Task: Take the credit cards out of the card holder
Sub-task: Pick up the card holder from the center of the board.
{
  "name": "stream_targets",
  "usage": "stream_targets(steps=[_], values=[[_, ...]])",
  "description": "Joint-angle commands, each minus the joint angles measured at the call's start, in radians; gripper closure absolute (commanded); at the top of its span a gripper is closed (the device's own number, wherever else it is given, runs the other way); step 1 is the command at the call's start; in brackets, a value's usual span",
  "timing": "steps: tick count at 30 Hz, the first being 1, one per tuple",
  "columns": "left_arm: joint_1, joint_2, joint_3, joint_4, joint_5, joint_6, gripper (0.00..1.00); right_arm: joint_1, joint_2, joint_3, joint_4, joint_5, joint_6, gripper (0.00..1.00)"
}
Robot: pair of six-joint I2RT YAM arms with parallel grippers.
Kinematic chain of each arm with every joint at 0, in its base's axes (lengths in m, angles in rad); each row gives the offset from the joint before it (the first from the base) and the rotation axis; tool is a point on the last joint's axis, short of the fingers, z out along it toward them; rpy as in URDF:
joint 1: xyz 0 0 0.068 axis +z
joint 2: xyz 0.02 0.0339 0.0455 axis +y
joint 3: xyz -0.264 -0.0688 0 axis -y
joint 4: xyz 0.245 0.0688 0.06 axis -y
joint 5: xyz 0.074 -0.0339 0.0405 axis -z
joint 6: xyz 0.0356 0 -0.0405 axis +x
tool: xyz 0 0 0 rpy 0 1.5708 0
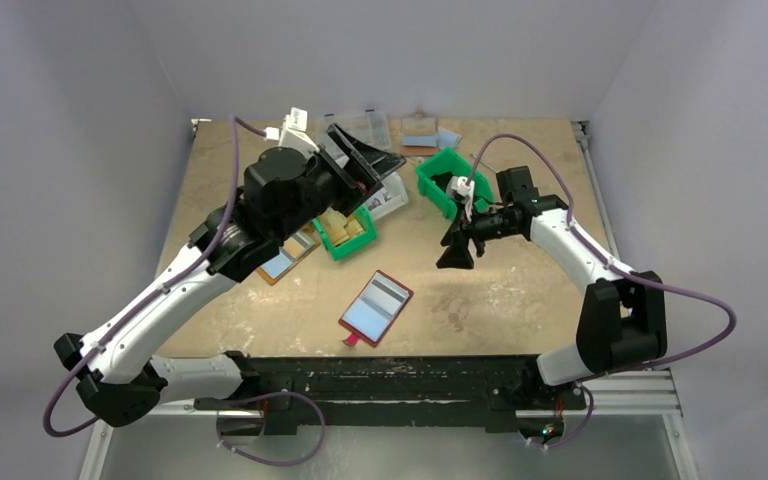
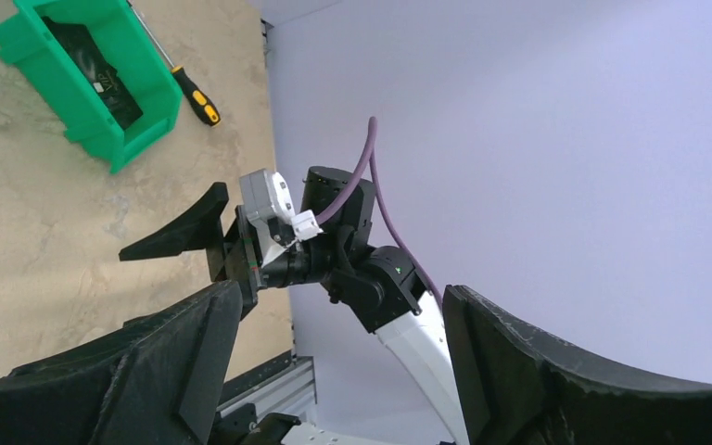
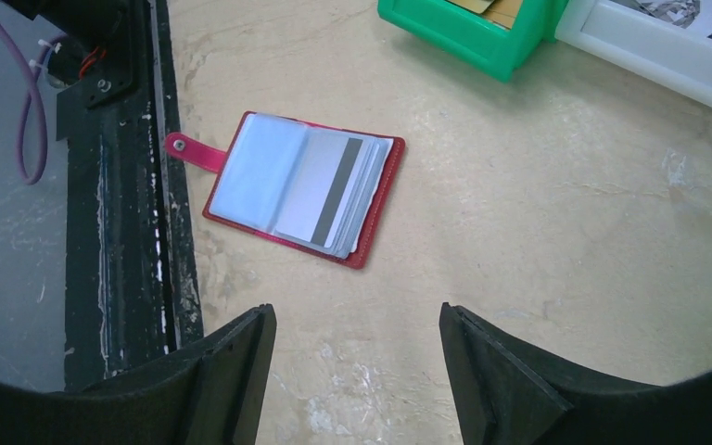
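The card holder (image 1: 376, 307) lies open and flat near the table's front edge, with a dark red rim and its red tab (image 1: 350, 340) toward the rail. Grey credit cards (image 1: 389, 291) with a dark band sit stacked in its far panel. In the right wrist view, the card holder (image 3: 303, 188) and credit cards (image 3: 334, 190) lie ahead of my right gripper (image 3: 357, 371). That right gripper (image 1: 457, 255) hovers open and empty, up and to the right of the holder. My left gripper (image 1: 375, 170) is raised at the back, and the left wrist view shows the left gripper (image 2: 343, 371) open and empty.
A green bin (image 1: 345, 232) of tan pieces and a tan-rimmed bifold (image 1: 285, 258) sit under the left arm. A second green bin (image 1: 442, 187) stands behind the right gripper, with a screwdriver (image 2: 185, 88) beside it. A white tray (image 1: 392, 195) and clear boxes (image 1: 370, 125) are at the back.
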Motion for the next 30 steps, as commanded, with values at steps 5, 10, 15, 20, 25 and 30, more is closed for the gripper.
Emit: stream_targets(steps=[5,10,15,20,25,30], values=[[-0.004,-0.019,0.007,-0.004,-0.025,0.018,0.14,-0.016,-0.007,0.032,-0.019,-0.016,-0.024,0.27],[-0.004,-0.003,0.0,0.004,-0.011,0.011,0.14,-0.017,-0.01,0.034,-0.03,-0.023,-0.033,0.27],[-0.004,0.048,0.016,0.025,0.058,0.035,0.14,-0.016,-0.012,0.022,-0.019,-0.061,-0.023,0.27],[-0.004,0.012,-0.103,0.104,0.068,0.1,0.13,0.011,0.003,0.002,0.028,-0.069,0.033,0.27],[-0.004,-0.062,-0.338,0.355,0.144,0.277,0.13,0.08,0.01,-0.032,0.162,0.006,0.178,0.28],[-0.004,-0.181,-0.648,0.684,0.313,0.379,0.19,0.131,0.009,-0.094,0.379,0.087,0.427,0.33]])
